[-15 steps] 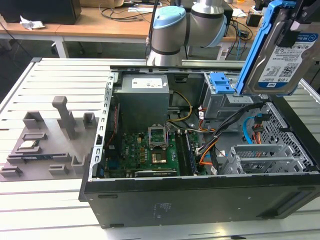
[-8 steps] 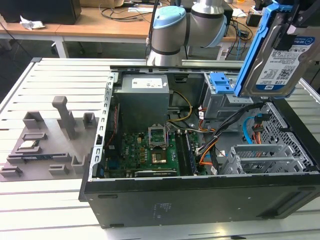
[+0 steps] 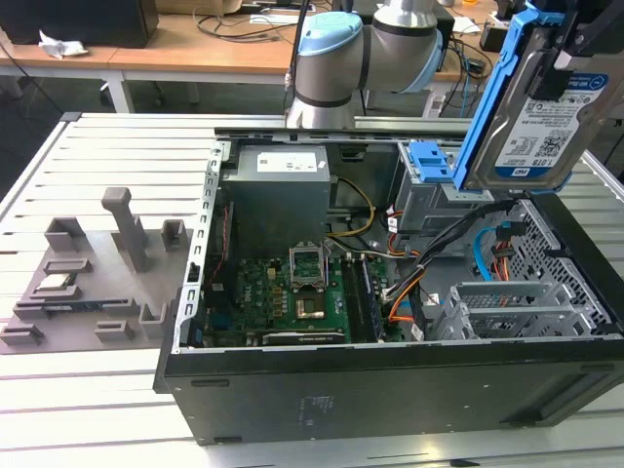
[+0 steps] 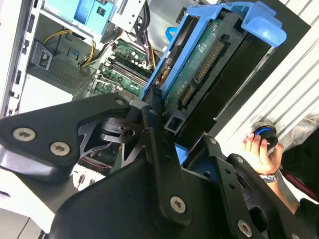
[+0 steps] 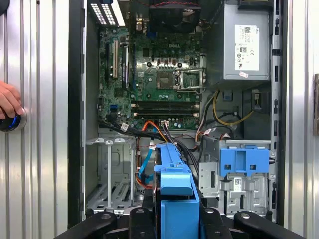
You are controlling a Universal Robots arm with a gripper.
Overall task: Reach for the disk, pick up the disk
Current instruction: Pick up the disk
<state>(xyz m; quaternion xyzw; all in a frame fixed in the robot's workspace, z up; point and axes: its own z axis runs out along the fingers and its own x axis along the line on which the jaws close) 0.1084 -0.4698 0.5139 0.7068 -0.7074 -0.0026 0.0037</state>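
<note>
The end effector (image 4: 167, 117) is clamped on the flat silver-grey metal disk (image 3: 546, 122) with blue plastic side bracket. The disk hangs at the exterior view's upper right, clear above the open black computer case (image 3: 390, 390).

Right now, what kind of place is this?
Probably a robotics lab or workshop: an open black desktop computer case lies on a slatted metal table, cluttered wooden desks stand behind, and a hand grips a blue-lit knob.

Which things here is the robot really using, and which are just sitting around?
For the job:
- disk, lifted above the computer
- pincer, shut on the disk

Just sitting around:
- computer case
- motherboard
- power supply
- grey holder tray
- a person's hand
</note>
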